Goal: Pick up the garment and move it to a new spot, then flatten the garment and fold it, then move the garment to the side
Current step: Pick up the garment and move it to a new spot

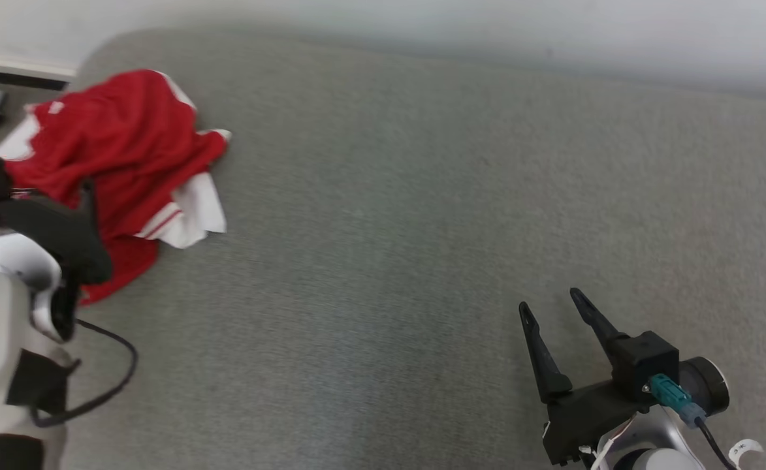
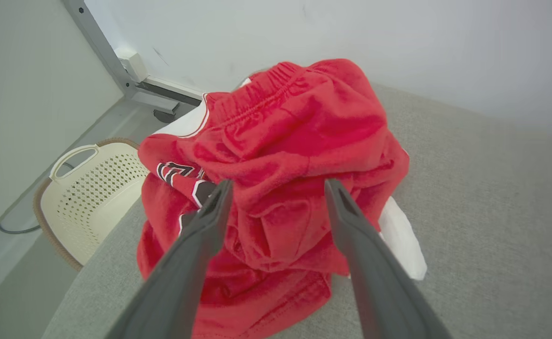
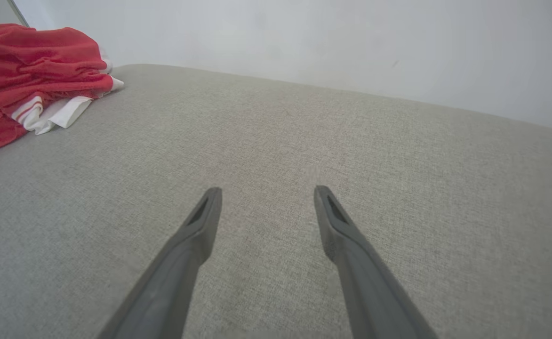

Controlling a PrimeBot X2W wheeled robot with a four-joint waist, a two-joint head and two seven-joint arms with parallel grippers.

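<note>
A grey fabric-covered surface [image 1: 389, 196] ran back to a pale wall [image 1: 422, 26]. The garment [image 1: 121, 143], red cloth with white trim and an elastic band, lay bunched in a heap at the surface's far left corner. Beyond the left edge a cream perforated basket [image 2: 92, 188] stood on the floor. The left gripper [image 2: 278, 188] hung just over the heap, its claw released and spread to either side of a raised fold, grasping nothing. That placement looked meant for pinching the top of the pile, so the pick-up was not yet made. The right gripper [image 1: 549, 300] was likewise spread and empty over bare fabric toward the near right edge, well apart from the garment. That probably kept the bare middle free as the new spot.
</note>
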